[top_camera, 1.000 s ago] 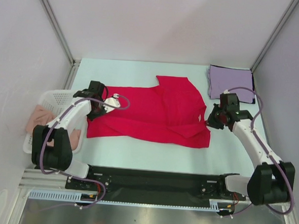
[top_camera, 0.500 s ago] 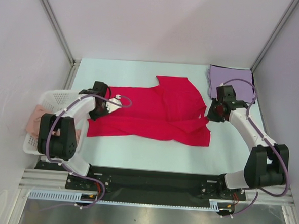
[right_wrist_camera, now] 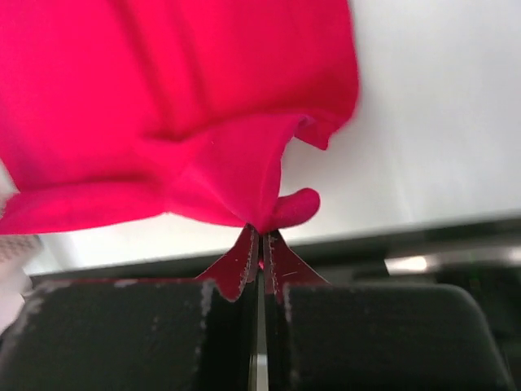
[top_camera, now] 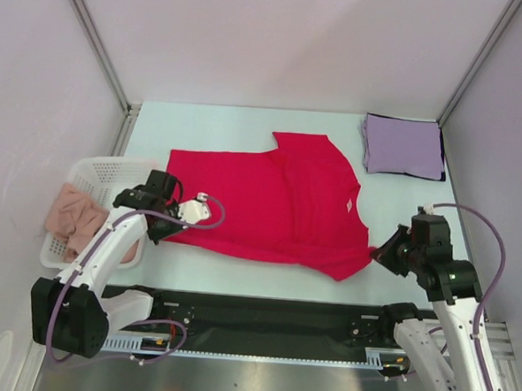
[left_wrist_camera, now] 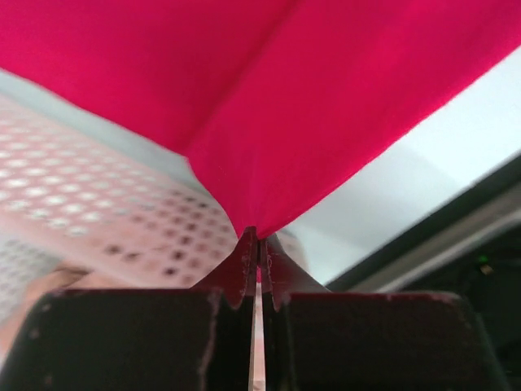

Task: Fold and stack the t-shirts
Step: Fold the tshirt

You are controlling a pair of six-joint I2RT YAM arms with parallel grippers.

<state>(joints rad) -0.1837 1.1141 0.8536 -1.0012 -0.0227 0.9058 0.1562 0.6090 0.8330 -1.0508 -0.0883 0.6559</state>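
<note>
The crimson-red t-shirt (top_camera: 274, 205) lies spread across the table's middle, its white neck label (top_camera: 350, 204) towards the right. My left gripper (top_camera: 164, 228) is shut on the shirt's near left corner; the left wrist view shows red cloth (left_wrist_camera: 269, 106) pinched between the closed tips (left_wrist_camera: 258, 240). My right gripper (top_camera: 383, 254) is shut on the near right corner; the right wrist view shows bunched red cloth (right_wrist_camera: 203, 138) in the tips (right_wrist_camera: 260, 235). The near edge is lifted and drawn towards the table's front. The pale lavender t-shirt (top_camera: 403, 146) lies folded square at the back right.
A white mesh basket (top_camera: 90, 205) holding pinkish cloth (top_camera: 76, 212) stands at the left, beside my left arm. The black base rail (top_camera: 262, 315) runs along the table's front edge. Grey walls close in the left, right and back sides.
Both grippers have pulled back towards the table's front, drawing the red shirt's near edge with them. The shirt now lies flatter and wider.
</note>
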